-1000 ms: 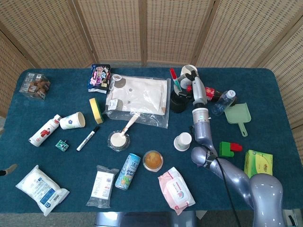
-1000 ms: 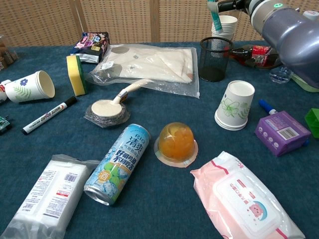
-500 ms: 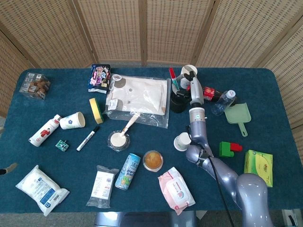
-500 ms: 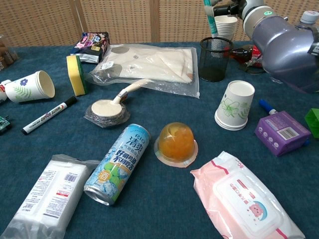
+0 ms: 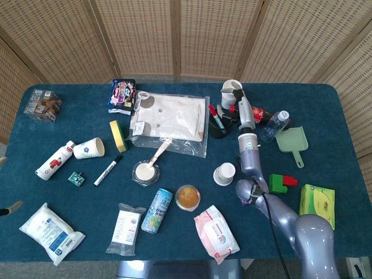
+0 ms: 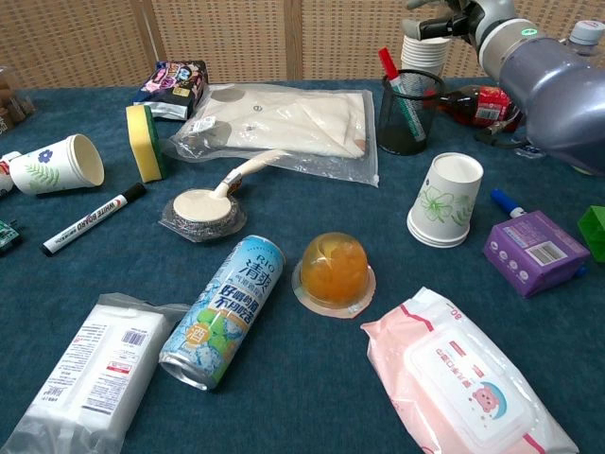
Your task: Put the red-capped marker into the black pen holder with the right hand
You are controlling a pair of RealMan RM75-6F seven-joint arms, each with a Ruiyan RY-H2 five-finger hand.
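Note:
The red-capped marker stands slanted inside the black mesh pen holder, its red cap poking out over the rim on the left; the head view shows the marker in the holder too. My right hand hovers just above and to the right of the holder with its fingers apart, holding nothing. In the head view the right hand sits beside the holder. Of my left hand only a grey sliver shows at the left edge.
A stack of paper cups stands right behind the holder, and a cola bottle lies to the right of the holder. A clear bag lies to its left, an upturned paper cup and a purple box in front. A black marker lies far left.
The marker was held up over the holder in my right hand; now it sits in the holder, released. The hand has opened and drawn back to the right.

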